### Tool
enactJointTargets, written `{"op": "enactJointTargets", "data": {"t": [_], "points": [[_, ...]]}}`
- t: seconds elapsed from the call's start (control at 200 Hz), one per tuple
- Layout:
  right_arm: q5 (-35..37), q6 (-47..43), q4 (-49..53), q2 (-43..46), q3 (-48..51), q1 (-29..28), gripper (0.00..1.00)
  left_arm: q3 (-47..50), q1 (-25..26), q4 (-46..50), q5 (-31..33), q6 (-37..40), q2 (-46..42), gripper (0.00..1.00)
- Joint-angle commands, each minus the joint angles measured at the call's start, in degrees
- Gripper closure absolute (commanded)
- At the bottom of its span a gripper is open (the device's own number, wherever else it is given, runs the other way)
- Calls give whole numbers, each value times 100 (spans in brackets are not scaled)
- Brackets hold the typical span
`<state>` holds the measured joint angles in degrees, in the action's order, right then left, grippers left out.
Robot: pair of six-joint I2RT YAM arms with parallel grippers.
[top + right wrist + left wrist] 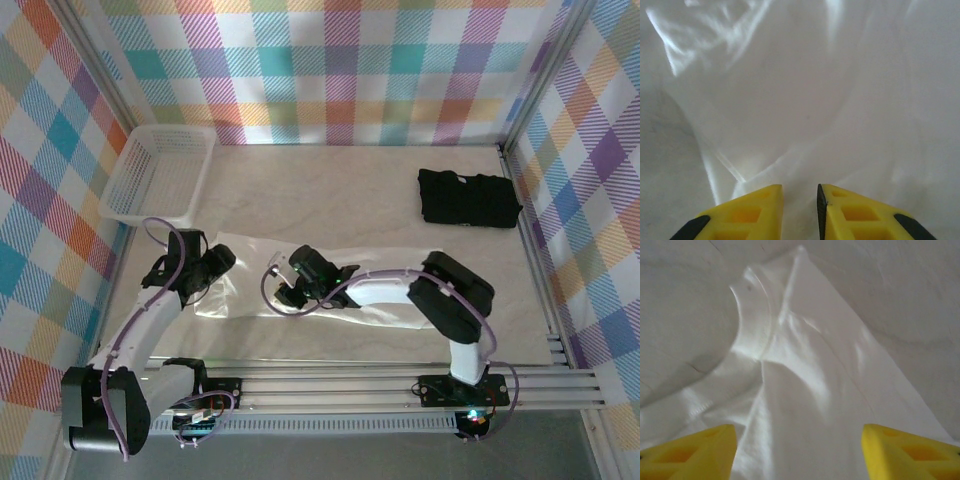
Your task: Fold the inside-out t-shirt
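The inside-out t-shirt (245, 250) lies spread flat and pale across the front of the table. My left gripper (222, 260) hovers over its left end. In the left wrist view that gripper (799, 430) is wide open, its yellow fingers (700, 450) apart, with the cloth (805, 370) and a curved neckline (752, 315) below. My right gripper (288, 293) is over the shirt's middle. Seen from the right wrist, it (800, 187) has jaws close together with a narrow gap, and creased cloth (805, 90) lies under them; nothing is gripped.
A white basket (160, 170) stands at the back left. A black folded garment (468, 197) lies at the back right. Plaid walls close in three sides, and a metal rail (400, 385) runs along the near edge.
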<state>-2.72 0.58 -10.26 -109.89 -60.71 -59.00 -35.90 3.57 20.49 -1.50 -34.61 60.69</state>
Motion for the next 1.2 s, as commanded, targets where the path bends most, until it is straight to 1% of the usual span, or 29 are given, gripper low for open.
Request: {"op": "enactJointTargets", "data": {"t": [0.0, 0.04, 0.055, 0.08, 0.135, 0.25, 0.31, 0.325, 0.365, 0.43, 0.49, 0.6, 0.675, 0.725, 0.79, 0.95, 1.049, 1.194], "points": [[-334, 434, 272, -311, -178, -28, 77, -134, -103, -405, 680, 95, 224, 28], [-330, 434, 337, -323, -157, -25, 77, -153, -143, -406, 710, 109, 340, 26], [-307, 427, 372, -311, -153, -27, 77, -162, -158, -593, 720, 123, 388, 26], [-289, 413, 440, -264, -145, -16, 76, -177, -179, -639, 761, 147, 448, 24], [-218, 350, 555, -104, -114, 6, 73, -198, -227, -713, 807, 214, 627, 21], [-219, 298, 568, 377, 47, 126, 59, -244, -286, -823, 664, 478, 1001, 11], [-241, 372, 505, 601, 155, 178, 52, -287, -279, -886, 432, 623, 1209, 7], [-257, 387, 471, 654, 197, 193, 50, -304, -286, -895, 357, 645, 1266, 4], [-275, 433, 377, 778, 304, 211, 47, -341, -283, -926, 176, 687, 1424, 0], [-290, 484, 261, 940, 458, 227, 45, -427, -280, -904, -113, 788, 1682, 0], [-258, 505, 252, 1062, 548, 239, 44, -523, -274, -837, -221, 947, 1920, 0], [-229, 494, 183, 1292, 740, 275, 42, -814, -277, -530, -110, 1324, 2375, 0], [-224, 496, 119, 1411, 866, 320, 42, -945, -280, -507, -133, 1443, 2635, 0], [-220, 503, 91, 1463, 921, 344, 42, -1041, -270, -305, -279, 1534, 2797, 0], [-211, 530, 36, 1498, 987, 371, 41, -1101, -228, -343, -550, 1641, 2931, 0], [-203, 618, -11, 1505, 1074, 390, 41, -1130, -133, -320, -1078, 1608, 3357, 0], [-161, 645, -20, 1531, 1105, 394, 41, -1022, -3, -339, -1182, 1598, 3361, 0], [-113, 658, 22, 1493, 1057, 390, 41, -785, 305, -314, -1140, 1499, 2916, 2]]}}
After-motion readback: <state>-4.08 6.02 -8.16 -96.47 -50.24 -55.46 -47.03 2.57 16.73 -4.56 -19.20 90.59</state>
